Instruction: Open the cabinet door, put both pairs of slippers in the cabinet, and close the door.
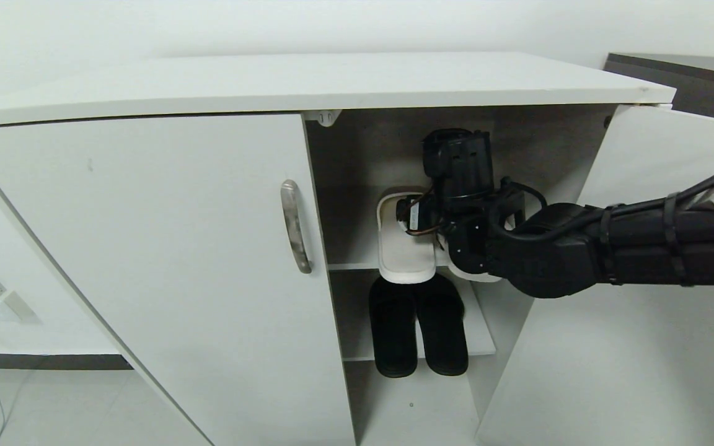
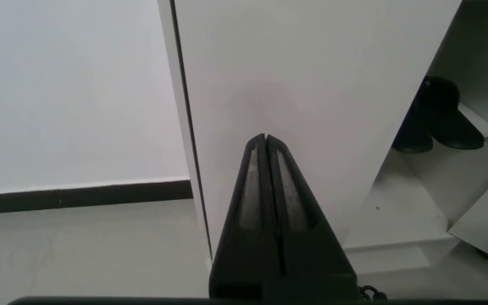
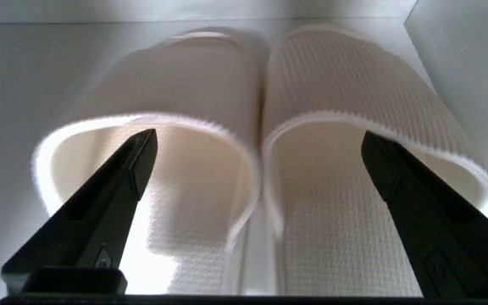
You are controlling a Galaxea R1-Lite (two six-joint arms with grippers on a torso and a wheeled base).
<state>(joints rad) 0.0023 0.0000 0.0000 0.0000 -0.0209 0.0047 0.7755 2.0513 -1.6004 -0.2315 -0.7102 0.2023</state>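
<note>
**White cabinet, right door open: both pairs shelved, right arm inside**

White wall and pale floor frame a white cabinet. Its left door is shut and its right door is swung wide. We see the white slippers side by side on the upper shelf, heels apparently overhanging the front edge. The black slippers lie on the lower shelf.

The right gripper hovers just above the white pair. It is spread wide and holds nothing, with one finger over one slipper's opening and the other over the far slipper's opening.

We judge the best move is to draw straight back with the fingers apart and clear of the straps, so the pair is not dragged out. The left gripper is pressed closed and empty, low before the left door.
</note>
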